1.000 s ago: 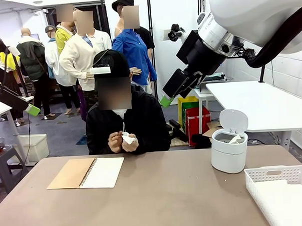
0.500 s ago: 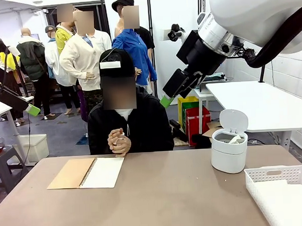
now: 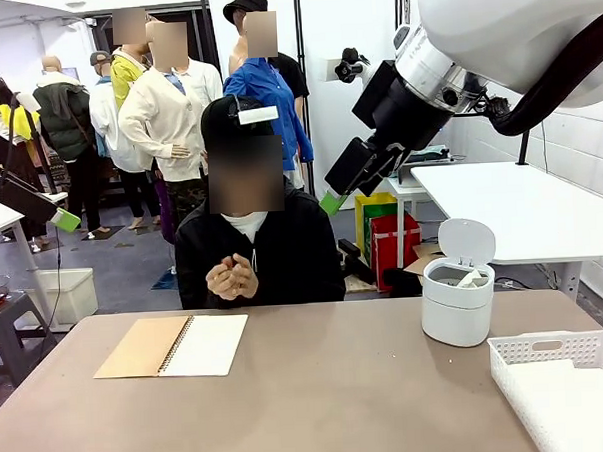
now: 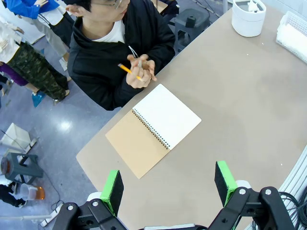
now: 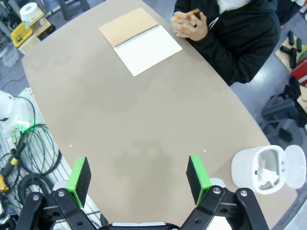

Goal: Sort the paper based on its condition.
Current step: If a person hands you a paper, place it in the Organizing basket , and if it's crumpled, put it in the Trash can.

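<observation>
At the far side of the brown table (image 3: 338,385), the person's clasped hands (image 3: 231,279) hold a yellow pencil (image 4: 125,70); I judge the sorting waits on a fresh sheet laid within reach. The left gripper (image 4: 168,182) and right gripper (image 5: 139,179) hang high, jaws wide and empty. Crumpled white paper (image 5: 267,176) sits in the round white plastic bin (image 3: 456,319) at right, and flat sheets seem to lie in the white lattice basket (image 3: 547,347), near right.
</observation>
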Tool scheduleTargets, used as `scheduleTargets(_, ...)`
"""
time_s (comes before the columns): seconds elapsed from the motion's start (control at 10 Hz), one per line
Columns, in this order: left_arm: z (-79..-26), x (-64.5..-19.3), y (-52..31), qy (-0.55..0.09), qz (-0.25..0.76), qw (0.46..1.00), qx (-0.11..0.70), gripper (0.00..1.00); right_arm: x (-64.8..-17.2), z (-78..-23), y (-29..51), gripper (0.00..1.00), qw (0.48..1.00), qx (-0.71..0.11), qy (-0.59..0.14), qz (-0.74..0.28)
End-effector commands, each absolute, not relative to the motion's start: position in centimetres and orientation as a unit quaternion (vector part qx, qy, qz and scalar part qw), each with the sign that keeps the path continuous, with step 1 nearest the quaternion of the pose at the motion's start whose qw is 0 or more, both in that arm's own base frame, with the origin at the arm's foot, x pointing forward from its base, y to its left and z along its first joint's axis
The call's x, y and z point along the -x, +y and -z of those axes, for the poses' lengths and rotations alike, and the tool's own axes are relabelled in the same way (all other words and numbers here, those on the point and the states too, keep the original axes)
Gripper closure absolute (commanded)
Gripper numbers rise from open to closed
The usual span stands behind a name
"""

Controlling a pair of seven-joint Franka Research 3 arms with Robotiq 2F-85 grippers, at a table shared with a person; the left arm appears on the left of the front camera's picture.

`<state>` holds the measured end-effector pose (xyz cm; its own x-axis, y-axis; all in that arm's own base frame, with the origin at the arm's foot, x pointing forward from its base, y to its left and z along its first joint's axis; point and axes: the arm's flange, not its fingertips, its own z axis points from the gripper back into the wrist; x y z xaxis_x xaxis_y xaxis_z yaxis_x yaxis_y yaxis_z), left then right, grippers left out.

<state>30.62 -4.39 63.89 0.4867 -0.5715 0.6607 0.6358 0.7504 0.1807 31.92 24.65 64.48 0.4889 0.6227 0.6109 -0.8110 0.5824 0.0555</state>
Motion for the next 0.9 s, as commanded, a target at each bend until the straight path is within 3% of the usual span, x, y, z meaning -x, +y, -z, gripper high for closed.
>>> scheduleTargets(0.0,-63.81,-30.63,-4.4,-0.364,0.35,0.862,0.044,0.0,-31.95,-64.49,24.64,0.0,0.846,-0.171,-0.276,-0.422)
scheduleTargets(0.8,-63.81,-30.63,-4.4,-0.364,0.35,0.862,0.044,0.0,-31.95,-64.49,24.64,0.0,0.846,-0.171,-0.276,-0.422)
